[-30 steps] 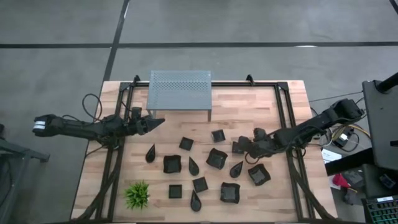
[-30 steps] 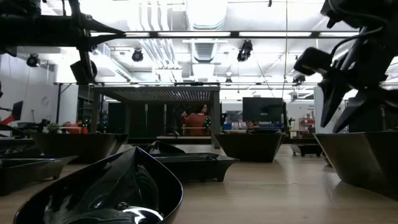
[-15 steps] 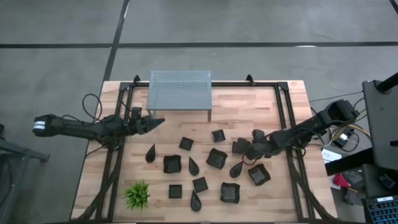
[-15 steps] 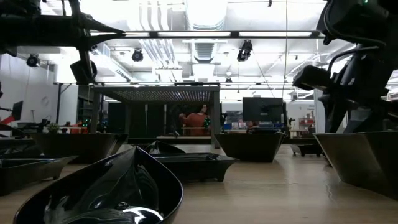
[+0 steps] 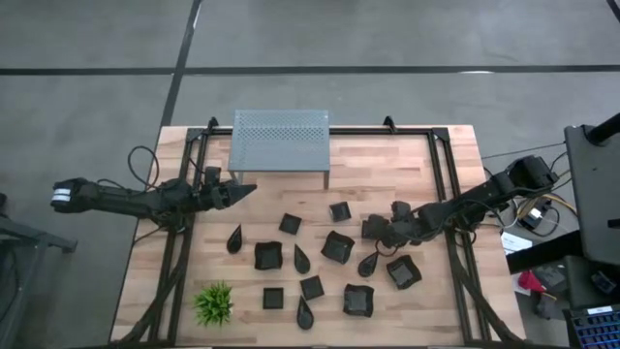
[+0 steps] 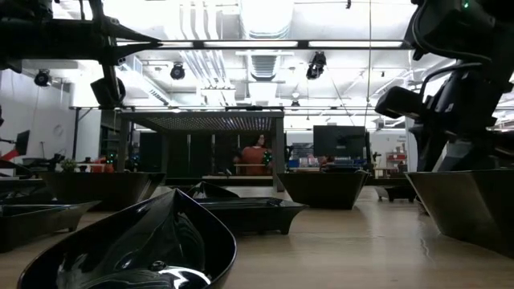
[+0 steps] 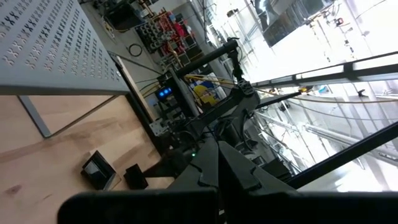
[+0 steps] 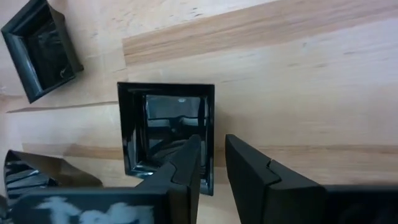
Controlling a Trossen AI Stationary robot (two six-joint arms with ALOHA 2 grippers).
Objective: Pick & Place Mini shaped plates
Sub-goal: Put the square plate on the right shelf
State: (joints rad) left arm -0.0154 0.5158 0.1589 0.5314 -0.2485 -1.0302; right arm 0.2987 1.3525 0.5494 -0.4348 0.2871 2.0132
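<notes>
Right end effector [image 8: 214,158] straddles rim of square mini plate [image 8: 165,134] at counter [image 5: 407,170] right-centre, fingers apart, not yet clamped. We advise: seat rim deep, close squarely. Left end effector [image 5: 242,191] together, waiting.

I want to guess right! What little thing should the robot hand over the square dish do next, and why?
Probably finish pinching and then lift. The right gripper has one finger inside the small square plate and the other outside its rim, so the wall sits between them. The left gripper waits shut near the grey perforated shelf.
</notes>
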